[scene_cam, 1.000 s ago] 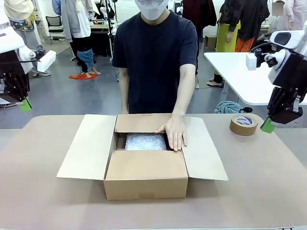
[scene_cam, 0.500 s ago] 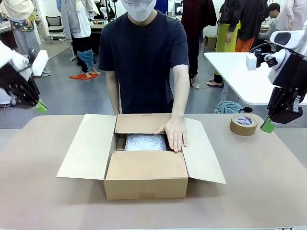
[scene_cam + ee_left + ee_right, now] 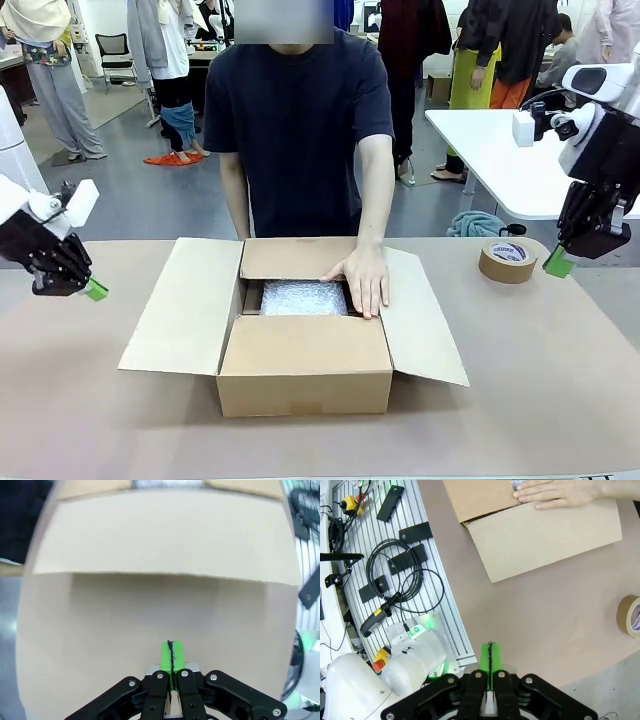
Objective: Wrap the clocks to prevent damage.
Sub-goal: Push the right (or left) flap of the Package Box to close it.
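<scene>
table (image 3: 560,380) bears open box (image 3: 305,375) at middle | bubble wrap (image 3: 303,297) lies inside box, clock hidden | person's hand (image 3: 366,280) flat on far flap (image 3: 290,257), fingers over wrap's edge | tape (image 3: 508,260) on table right of box | left gripper (image 3: 95,290) pads together, empty, low over table left of box | right gripper (image 3: 558,262) pads together, empty, high above table

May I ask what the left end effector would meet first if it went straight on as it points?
The left end effector would probably meet bare table, just short of the box's left flap.
</scene>
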Robot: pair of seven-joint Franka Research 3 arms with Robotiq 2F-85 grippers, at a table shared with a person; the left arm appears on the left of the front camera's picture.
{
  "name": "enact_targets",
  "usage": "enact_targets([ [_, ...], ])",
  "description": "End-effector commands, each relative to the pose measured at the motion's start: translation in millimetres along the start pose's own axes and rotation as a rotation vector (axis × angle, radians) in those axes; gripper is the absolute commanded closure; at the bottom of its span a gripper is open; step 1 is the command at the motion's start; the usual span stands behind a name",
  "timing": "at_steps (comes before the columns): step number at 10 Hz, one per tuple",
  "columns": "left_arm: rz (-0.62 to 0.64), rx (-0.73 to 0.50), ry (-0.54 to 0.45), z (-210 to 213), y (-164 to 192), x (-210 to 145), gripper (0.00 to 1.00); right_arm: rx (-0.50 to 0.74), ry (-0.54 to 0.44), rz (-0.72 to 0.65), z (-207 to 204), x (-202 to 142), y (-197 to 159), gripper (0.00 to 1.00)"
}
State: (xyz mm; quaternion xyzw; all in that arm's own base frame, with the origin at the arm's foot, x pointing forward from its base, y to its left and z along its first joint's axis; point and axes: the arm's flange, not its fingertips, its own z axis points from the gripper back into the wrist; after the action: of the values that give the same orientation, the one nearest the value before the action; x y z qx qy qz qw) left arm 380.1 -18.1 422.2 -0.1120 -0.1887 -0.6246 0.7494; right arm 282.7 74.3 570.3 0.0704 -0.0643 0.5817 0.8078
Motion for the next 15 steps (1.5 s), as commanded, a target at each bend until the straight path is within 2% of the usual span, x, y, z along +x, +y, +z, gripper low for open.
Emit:
enact_targets([
  [1,-0.016,0.036,-0.050,7.6,2.5,2.4,1.00,0.016,-0.014,0.010,-2.1,-0.8,1.3,0.99],
  [5,-0.016,0.036,-0.050,7.6,2.5,2.4,1.00,0.016,-0.014,0.010,-2.1,-0.8,1.3,0.99],
  [6,0.002,0.025,-0.018,8.5,1.6,4.7,1.00,0.016,-0.014,0.010,-2.1,-0.8,1.3,0.99],
  [7,-0.038,-0.142,-0.081,0.6,27.5,-9.7,1.00,0.016,-0.014,0.010,-2.1,-0.8,1.3,0.99],
  [9,-0.018,-0.234,-0.245,-21.1,52.5,-29.1,1.00,0.016,-0.014,0.010,-2.1,-0.8,1.3,0.99],
  [11,-0.026,-0.269,-0.338,-43.4,72.6,-38.3,1.00,0.016,-0.014,0.010,-2.1,-0.8,1.3,0.99],
  [13,-0.041,-0.269,-0.423,-85.5,71.8,-43.6,1.00,0.016,-0.014,0.010,-2.1,-0.8,1.3,0.99],
  [15,-0.014,-0.280,-0.445,-114.6,69.9,-42.2,1.00,0.016,-0.014,0.010,-2.1,-0.8,1.3,0.99],
])
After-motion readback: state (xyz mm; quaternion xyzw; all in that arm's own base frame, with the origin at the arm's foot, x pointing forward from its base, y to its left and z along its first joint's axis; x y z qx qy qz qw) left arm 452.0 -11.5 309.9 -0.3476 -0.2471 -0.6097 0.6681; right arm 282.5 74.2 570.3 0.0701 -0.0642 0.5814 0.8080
